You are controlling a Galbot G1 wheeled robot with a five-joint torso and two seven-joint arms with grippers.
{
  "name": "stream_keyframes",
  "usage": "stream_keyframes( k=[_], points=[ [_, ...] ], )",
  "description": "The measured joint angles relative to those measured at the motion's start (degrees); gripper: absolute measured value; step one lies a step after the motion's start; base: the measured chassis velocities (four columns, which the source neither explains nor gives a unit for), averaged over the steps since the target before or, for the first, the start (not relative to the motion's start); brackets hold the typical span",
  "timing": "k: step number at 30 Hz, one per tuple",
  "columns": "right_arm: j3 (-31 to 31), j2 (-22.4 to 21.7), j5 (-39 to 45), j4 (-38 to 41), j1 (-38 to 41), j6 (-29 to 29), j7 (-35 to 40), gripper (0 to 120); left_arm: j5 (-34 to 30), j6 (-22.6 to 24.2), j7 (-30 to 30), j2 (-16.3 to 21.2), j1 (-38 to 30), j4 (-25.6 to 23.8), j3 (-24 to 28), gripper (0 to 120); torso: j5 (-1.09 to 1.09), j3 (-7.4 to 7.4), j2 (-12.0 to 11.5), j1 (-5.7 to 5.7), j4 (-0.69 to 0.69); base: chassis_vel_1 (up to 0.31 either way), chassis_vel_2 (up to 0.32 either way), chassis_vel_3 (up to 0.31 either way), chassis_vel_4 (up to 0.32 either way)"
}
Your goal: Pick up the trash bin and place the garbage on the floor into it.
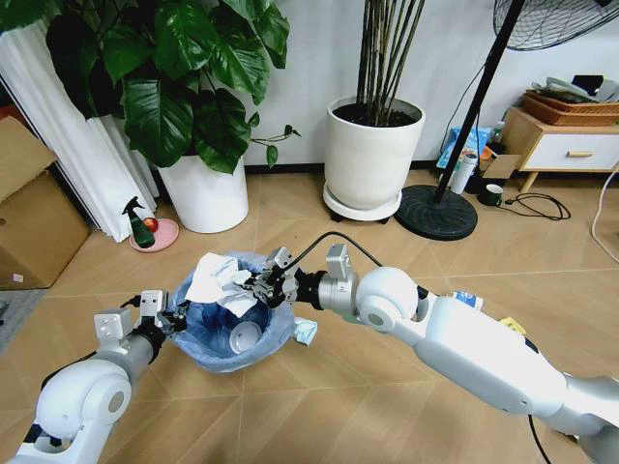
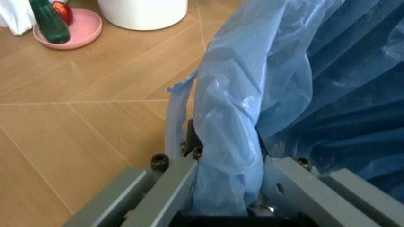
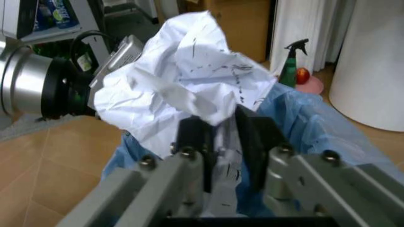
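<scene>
The trash bin (image 1: pixel 224 333), lined with a crinkly blue bag, hangs from my left gripper (image 1: pixel 170 317), which is shut on its near-left rim. The left wrist view has the left gripper (image 2: pixel 227 182) clamped on the bag-covered rim (image 2: pixel 233 118). My right gripper (image 1: pixel 265 286) is opening to let go of a crumpled white paper (image 1: pixel 217 278) over the bin's mouth. In the right wrist view the paper (image 3: pixel 183 71) sticks up from the right gripper (image 3: pixel 222 137), above the blue bag (image 3: pixel 309 118). A white disc (image 1: pixel 242 336) lies inside the bin. A pale scrap (image 1: pixel 306 332) lies on the floor (image 1: pixel 319 396) beside the bin.
Two large white plant pots (image 1: pixel 205 193) (image 1: pixel 372 150) stand behind the bin, with a fan base (image 1: pixel 435 213) to their right. A pink dish with a spray bottle (image 1: pixel 153 234) and a cardboard box (image 1: pixel 34 217) are at the left. A blue-white packet (image 1: pixel 467 300) and yellow wrapper (image 1: pixel 513 326) lie behind my right arm.
</scene>
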Motion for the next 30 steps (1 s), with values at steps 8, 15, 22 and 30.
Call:
stream_keyframes(
  k=[8,15,22,30],
  points=[
    [0.3,0.0,-0.4,0.1,-0.4,0.4,0.5,48,0.0,0.0,0.1,0.1,-0.1,0.1,0.1,0,0.0,0.0,0.0,0.0,0.0,0.0,0.0,0.0,0.0],
    [0.7,-0.1,-0.2,0.6,-0.6,0.4,1.0,74,0.0,0.0,0.1,0.0,0.2,-0.1,0.2,0,0.0,0.0,0.0,0.0,0.0,0.0,0.0,0.0,0.0],
    [0.7,-0.2,-0.1,0.9,-0.5,0.4,1.3,98,0.0,0.0,0.1,0.1,0.3,-0.6,0.1,0,0.0,0.0,0.0,0.0,0.0,0.0,0.0,0.0,0.0],
    [1.6,-0.8,-0.2,0.9,-0.4,0.4,1.3,100,-0.1,0.0,0.1,0.1,0.3,-0.8,0.2,0,0.0,0.0,0.0,0.0,0.0,0.0,0.0,0.0,0.0]
  ],
)
